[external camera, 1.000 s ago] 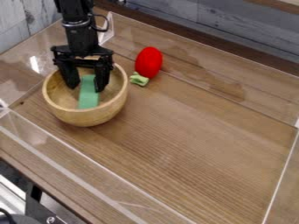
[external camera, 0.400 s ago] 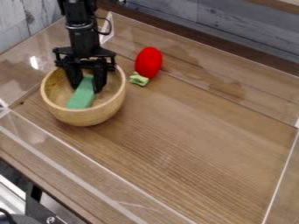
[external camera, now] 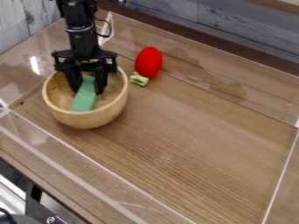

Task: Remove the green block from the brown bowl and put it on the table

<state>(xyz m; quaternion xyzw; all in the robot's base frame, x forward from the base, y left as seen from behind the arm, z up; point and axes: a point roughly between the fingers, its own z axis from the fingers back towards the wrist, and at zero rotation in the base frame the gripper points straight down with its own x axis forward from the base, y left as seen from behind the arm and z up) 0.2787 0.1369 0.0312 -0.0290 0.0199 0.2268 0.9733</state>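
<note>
A black gripper [external camera: 86, 85] reaches straight down into the brown bowl [external camera: 65, 112], its two fingers [external camera: 70, 77] set on either side of the green block [external camera: 86, 94] — the grip looks closed on the bar's upper end. The block leans tilted inside the bowl, its lower end near the bottom. The bowl sits on the wood-grain table [external camera: 198, 131]. Just beside it, to the right — a red rounded object [external camera: 149, 61] with a small lime-green piece [external camera: 139, 80] at its base.

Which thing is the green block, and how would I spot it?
Find the round tan wooden bowl at the table's left. The green block leans inside it, under the black gripper. It is a long flat plain-green bar, unlike the rounded red object nearby.
</note>
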